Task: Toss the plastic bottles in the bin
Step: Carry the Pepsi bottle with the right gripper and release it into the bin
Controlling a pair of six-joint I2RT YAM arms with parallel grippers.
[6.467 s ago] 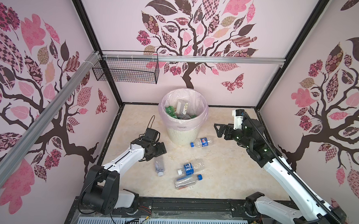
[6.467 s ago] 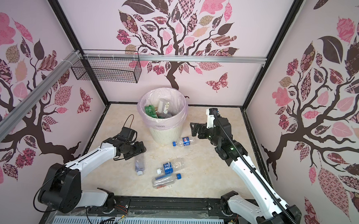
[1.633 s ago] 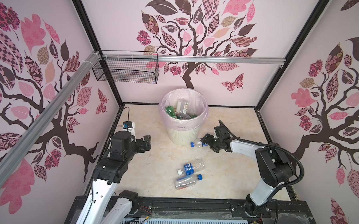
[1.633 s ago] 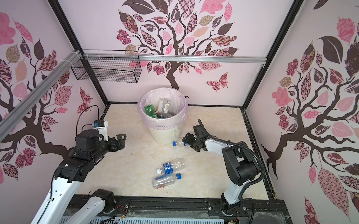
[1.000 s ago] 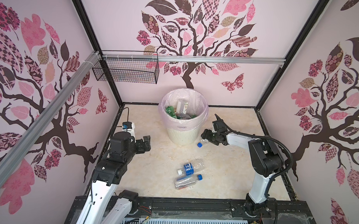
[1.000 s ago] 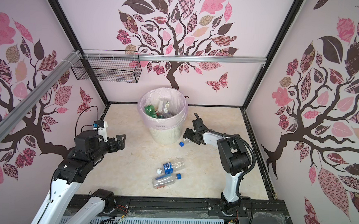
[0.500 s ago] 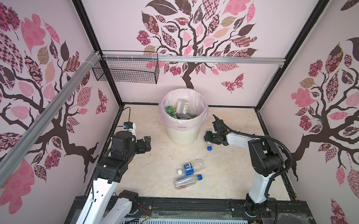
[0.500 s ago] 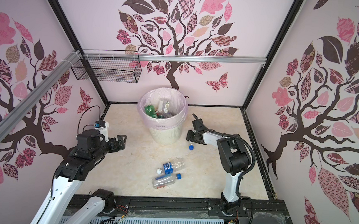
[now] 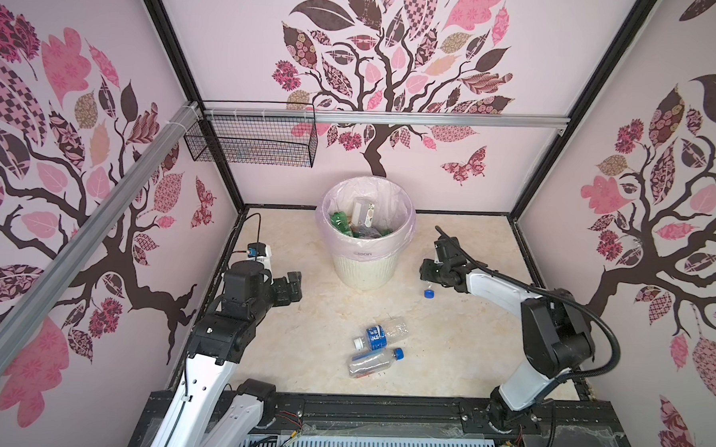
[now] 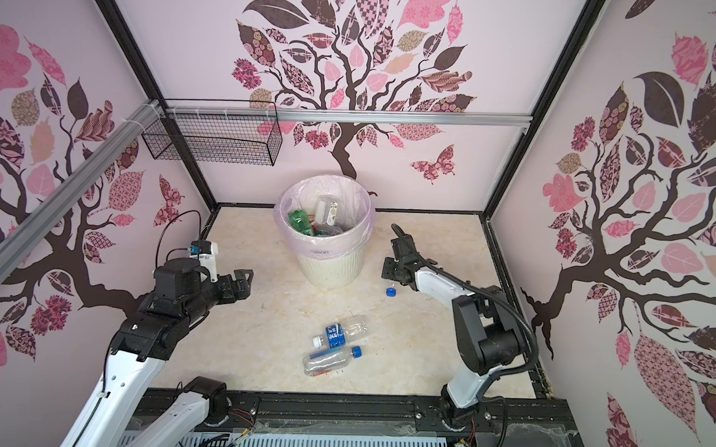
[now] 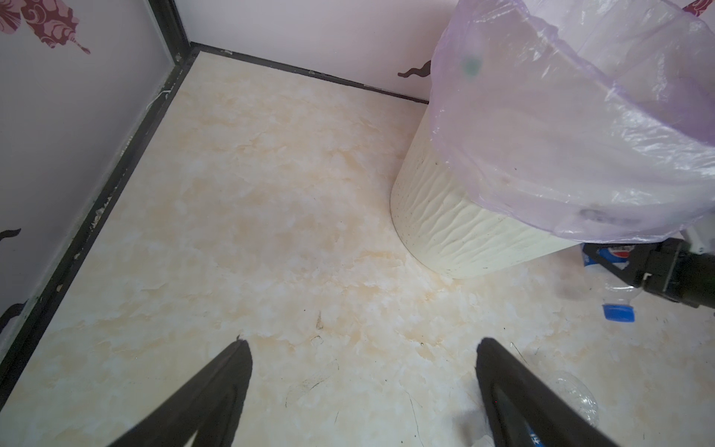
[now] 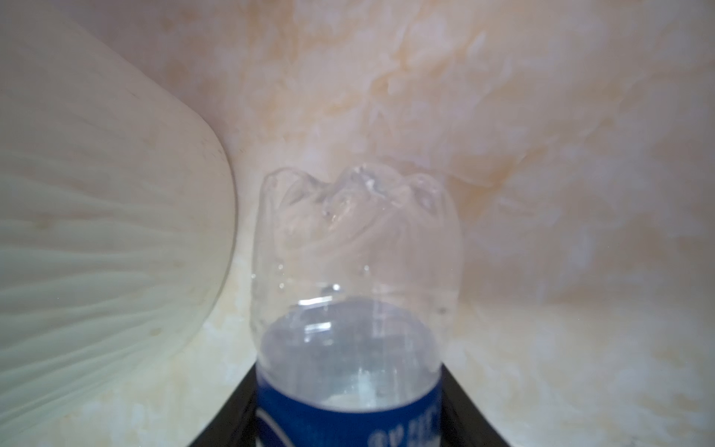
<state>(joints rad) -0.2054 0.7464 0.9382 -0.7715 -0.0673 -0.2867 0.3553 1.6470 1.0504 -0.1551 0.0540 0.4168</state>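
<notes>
Beside the bin [image 9: 364,270], the right claw [image 9: 428,279] clamps a clear, blue-labelled bottle [image 12: 356,271], cap [image 9: 428,293] down, seemingly off the marbled table [image 9: 467,341]. The left claw [image 11: 360,344] gapes; pink tree-patterned walls [image 9: 437,70] surround.

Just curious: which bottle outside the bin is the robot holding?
The blue-capped bottle beside the bin, gripped by the right pincer. The white-capped one and the other blue-capped one lie loose.

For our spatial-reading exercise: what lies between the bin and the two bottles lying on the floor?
Nothing: both top views show bare floor between the bin and the white-capped bottle; the blue-capped bottle lies beyond it.
</notes>
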